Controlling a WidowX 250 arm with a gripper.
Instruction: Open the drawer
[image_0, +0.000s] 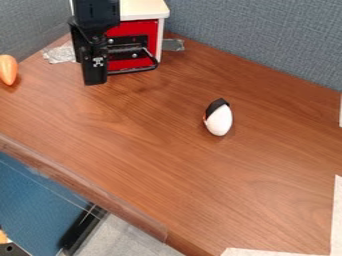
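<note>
Drawer seems shut at the tabletop's rear, my pincer by its handle, apart or together I cannot tell: securing hold is my step, then pulling outward.

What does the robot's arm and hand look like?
The arm is black and chunky, like a big block. The hand is black too, longer and narrower, with straight edges. It has a little black-and-white square pattern on it, like a tiny puzzle.
</note>
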